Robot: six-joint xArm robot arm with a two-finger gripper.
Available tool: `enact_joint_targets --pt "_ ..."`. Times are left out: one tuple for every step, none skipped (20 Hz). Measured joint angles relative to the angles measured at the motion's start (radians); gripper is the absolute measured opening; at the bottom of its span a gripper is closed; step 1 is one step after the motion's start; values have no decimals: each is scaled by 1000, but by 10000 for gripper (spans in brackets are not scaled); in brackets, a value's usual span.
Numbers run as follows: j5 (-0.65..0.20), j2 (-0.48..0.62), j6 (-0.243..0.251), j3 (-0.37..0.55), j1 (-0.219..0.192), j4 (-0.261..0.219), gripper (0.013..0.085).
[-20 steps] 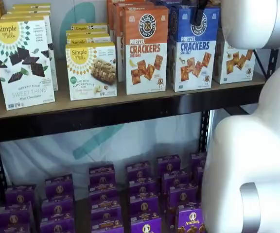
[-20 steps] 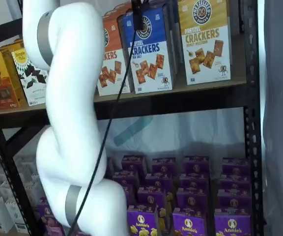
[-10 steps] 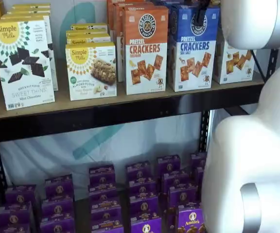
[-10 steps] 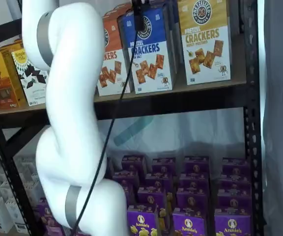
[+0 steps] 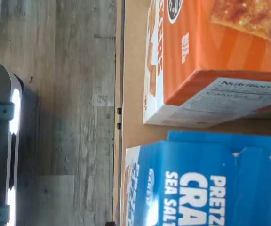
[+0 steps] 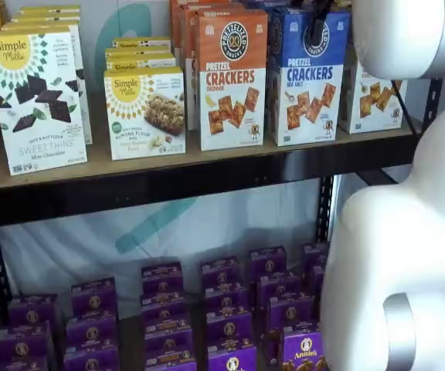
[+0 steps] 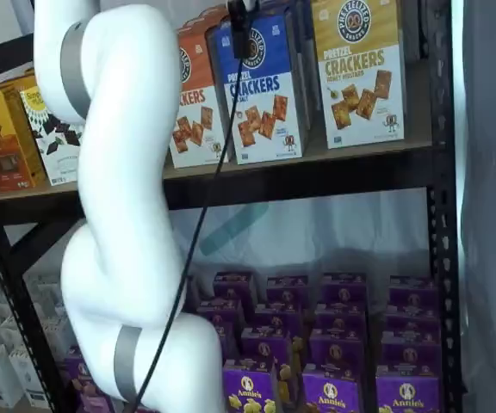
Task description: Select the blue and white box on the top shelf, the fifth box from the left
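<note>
The blue and white box (image 6: 307, 77) stands upright at the front edge of the top shelf (image 6: 168, 166), between an orange-topped and a yellow-topped cracker box. It shows in both shelf views (image 7: 261, 95). My gripper (image 7: 240, 30) hangs as black fingers just in front of the box's blue upper half, at the view's top edge, with no gap to be seen. It also shows in a shelf view (image 6: 317, 22). The wrist view looks down on the blue box's top (image 5: 211, 183) and the tan shelf board (image 5: 133, 70).
The orange-topped box (image 6: 232, 77) stands close on the blue box's left, the yellow-topped box (image 7: 360, 69) on its right. Simple Mills boxes (image 6: 37, 97) fill the left. Small purple boxes (image 6: 168, 309) fill the lower level. My white arm (image 7: 127, 215) and a cable (image 7: 196, 224) hang before the shelves.
My arm has shifted slightly to the left in a shelf view. The black fingers stay in front of the blue box's top. The boxes have not moved.
</note>
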Motion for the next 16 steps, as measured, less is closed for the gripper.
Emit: enact_joint_targets --pt "-1 -2 1 3 0 2 810" --pt "-3 -4 1 6 0 3 770" --pt "-3 -5 2 8 1 4 770" --pt "-5 -7 3 11 2 4 730" --pt "-7 -8 3 14 3 4 730" --pt "-8 -10 4 16 3 4 690" --pt "-8 -10 4 17 4 5 690" --pt "-8 -11 5 17 4 6 690" --pt "-8 -12 6 18 4 7 690" --pt "-9 -13 6 19 4 8 690" --pt "-9 -13 7 20 4 9 690" --pt "-10 -14 7 20 4 10 690" --pt "-10 -14 8 21 5 10 690" --pt "-11 -15 8 22 5 10 690" --pt "-11 -16 9 22 6 10 650" --pt "-11 -16 9 22 6 11 650"
